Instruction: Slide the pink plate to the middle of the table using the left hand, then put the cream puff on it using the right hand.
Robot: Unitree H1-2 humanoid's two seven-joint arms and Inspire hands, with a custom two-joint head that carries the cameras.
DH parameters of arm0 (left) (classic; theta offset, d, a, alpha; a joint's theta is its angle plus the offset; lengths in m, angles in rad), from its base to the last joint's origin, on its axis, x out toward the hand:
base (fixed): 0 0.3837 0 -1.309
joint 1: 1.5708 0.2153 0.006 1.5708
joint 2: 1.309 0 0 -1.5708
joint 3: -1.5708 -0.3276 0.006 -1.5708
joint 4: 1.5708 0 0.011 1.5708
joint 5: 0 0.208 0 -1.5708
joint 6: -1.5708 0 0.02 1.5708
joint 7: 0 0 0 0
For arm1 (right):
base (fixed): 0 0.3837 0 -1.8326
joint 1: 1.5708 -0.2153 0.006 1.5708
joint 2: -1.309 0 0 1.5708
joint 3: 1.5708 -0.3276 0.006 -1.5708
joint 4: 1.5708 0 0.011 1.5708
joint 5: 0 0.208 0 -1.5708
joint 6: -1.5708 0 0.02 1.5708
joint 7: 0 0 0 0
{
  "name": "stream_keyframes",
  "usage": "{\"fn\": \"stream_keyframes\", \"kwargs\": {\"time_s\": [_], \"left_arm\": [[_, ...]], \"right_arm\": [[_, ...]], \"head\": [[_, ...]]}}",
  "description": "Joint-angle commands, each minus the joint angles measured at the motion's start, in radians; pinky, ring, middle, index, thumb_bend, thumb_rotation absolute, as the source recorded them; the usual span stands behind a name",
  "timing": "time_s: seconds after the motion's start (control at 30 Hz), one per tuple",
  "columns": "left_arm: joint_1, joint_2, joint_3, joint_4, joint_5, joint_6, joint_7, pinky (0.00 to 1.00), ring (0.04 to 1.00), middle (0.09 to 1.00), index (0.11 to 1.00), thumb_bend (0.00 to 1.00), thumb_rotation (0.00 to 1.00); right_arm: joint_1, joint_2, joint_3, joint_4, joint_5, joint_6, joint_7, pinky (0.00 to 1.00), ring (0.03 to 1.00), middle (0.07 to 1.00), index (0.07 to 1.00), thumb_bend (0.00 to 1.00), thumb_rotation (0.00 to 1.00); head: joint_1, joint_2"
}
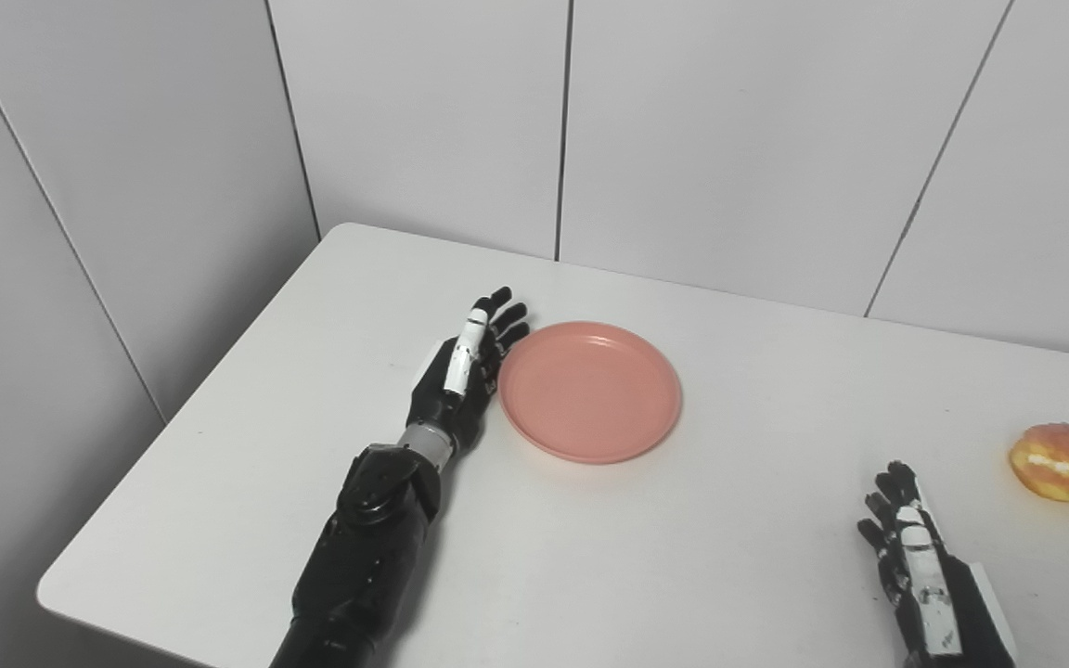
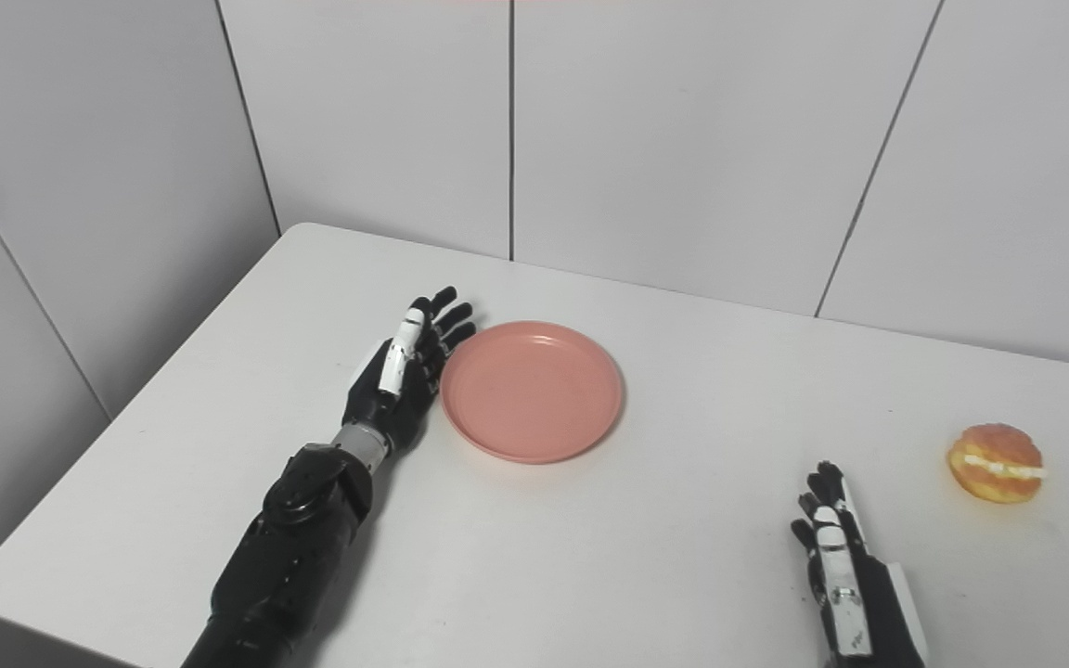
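Left eye view shows my left hand [image 1: 462, 380], fingers released flat against the pink plate [image 1: 590, 391] rim for pushing, right hand [image 1: 920, 557] released near the cream puff [image 1: 1059, 461].

White bench [image 1: 739, 557] in a corner
Pale wall panels [image 1: 711, 130] with dark vertical seams stand behind it.

Both views look down from head height at the near edge of the white table [image 1: 219, 482], facing the panelled wall [image 1: 729, 121] at twelve o'clock; the right eye view sits slightly toward three o'clock, so everything falls further left in it; both share the pink plate [image 2: 533, 390], the table's far left corner and both forearms.
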Motion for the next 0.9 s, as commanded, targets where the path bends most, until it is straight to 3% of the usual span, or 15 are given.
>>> {"fn": "stream_keyframes", "kwargs": {"time_s": [0.0,0.4,0.87], "left_arm": [[0.035,-0.004,-0.003,0.016,0.001,0.068,-0.007,0.93,0.936,0.935,0.926,0.4,1.0],[0.083,-0.046,-0.069,-0.149,0.023,0.161,-0.018,0.93,0.935,0.93,0.916,0.39,1.0],[0.135,-0.07,-0.138,-0.273,0.038,0.252,-0.037,0.94,0.935,0.933,0.914,0.4,1.0]], "right_arm": [[-0.025,0.002,-0.003,-0.024,0.015,-0.011,0.005,1.0,1.0,1.0,1.0,0.15,1.0],[-0.028,0.019,0.004,-0.035,-0.002,0.011,-0.013,1.0,1.0,1.0,1.0,0.17,1.0],[-0.026,0.044,0.02,-0.058,-0.033,0.05,-0.043,1.0,0.995,1.0,1.0,0.21,1.0]], "head": [[0.0,0.001],[-0.053,0.018],[-0.125,0.039]]}}
